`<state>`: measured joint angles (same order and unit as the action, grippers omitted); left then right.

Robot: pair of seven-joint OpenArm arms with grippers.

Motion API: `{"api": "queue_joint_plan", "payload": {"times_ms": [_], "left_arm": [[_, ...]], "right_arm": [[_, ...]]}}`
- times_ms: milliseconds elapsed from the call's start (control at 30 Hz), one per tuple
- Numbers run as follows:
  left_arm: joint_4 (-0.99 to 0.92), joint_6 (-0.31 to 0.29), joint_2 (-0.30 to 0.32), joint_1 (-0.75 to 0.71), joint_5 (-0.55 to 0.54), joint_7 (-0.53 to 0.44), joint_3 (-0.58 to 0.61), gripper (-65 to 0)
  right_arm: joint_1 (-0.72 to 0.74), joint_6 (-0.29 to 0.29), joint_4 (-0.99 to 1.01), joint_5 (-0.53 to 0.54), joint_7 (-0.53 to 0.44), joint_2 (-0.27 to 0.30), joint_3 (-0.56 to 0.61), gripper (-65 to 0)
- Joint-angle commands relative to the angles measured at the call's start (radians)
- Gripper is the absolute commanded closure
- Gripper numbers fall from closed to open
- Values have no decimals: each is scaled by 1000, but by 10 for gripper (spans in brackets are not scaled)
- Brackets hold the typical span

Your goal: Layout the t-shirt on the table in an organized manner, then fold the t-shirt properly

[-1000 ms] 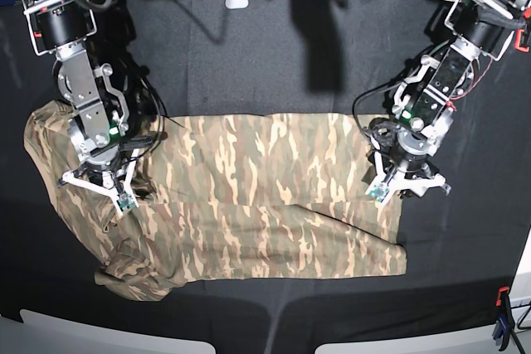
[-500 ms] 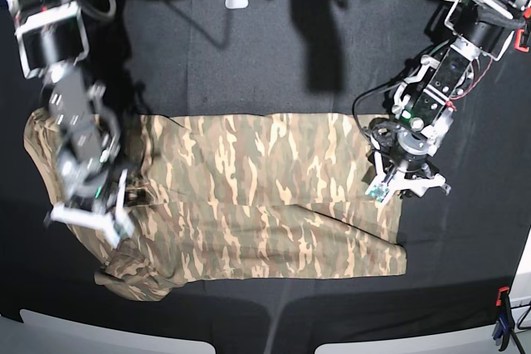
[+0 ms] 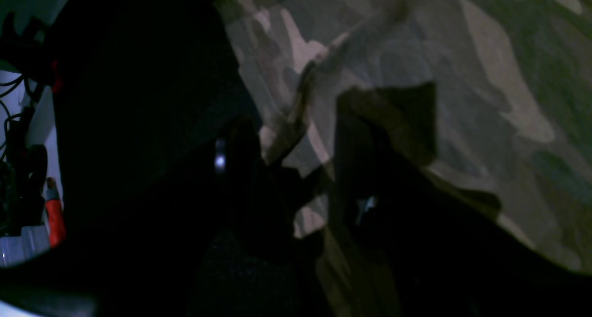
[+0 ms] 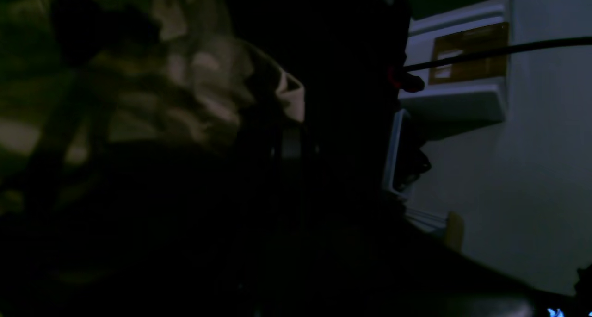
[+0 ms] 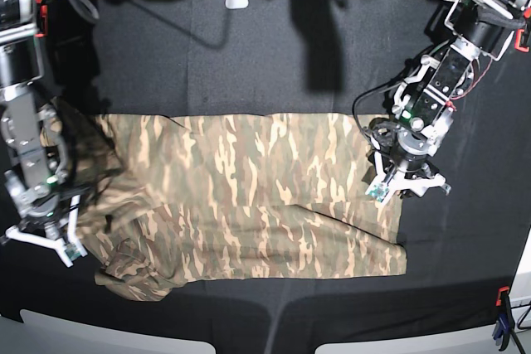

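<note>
On the black table [image 5: 249, 47] the t-shirt [image 5: 249, 196] lies spread lengthwise, its body flat across the middle and a bunched sleeve heaped at the near left corner in the base view. The right gripper [image 5: 41, 234], at that view's left, is clenched, with the shirt's left end gathered around it. The left gripper [image 5: 404, 181] rests over the shirt's opposite edge with jaws spread apart, the fabric lying loose between its fingers [image 3: 370, 136]
</note>
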<state>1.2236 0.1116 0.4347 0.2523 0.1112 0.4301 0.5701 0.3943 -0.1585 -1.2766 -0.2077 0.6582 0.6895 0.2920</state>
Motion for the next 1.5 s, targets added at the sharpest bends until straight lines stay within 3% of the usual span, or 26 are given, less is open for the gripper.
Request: {"api": "queue_joint_plan", "payload": {"times_ms": [0,300,433,567,733,1000,1467], "left_arm": [[14,12,6,21,7,-5,-7,-262],[14,12,6,16,8,-5,-7,-262],[14,12,6,16,7,-5,-7,-262],[14,11,6,16,7,-5,-7,-262],[14,12,6,16,7,-5,-7,-262],[14,12,6,16,15,0,-7,-262],[14,15,1,16,18,17,-7,-263]], "right_arm": [[41,12,-2,-10,-16,17,-10,0],[180,-52,185,65,-110,-51,-10,0],[263,-115,284,111,-118,-91,-9,0],[337,-121,359,116,-120,-116,-8,0],[387,-149,377,141,-119,-113,32,0],[397,-149,385,110,-72,-113,190,0],[398,-140,385,89,-15,-32,199,0]]}}
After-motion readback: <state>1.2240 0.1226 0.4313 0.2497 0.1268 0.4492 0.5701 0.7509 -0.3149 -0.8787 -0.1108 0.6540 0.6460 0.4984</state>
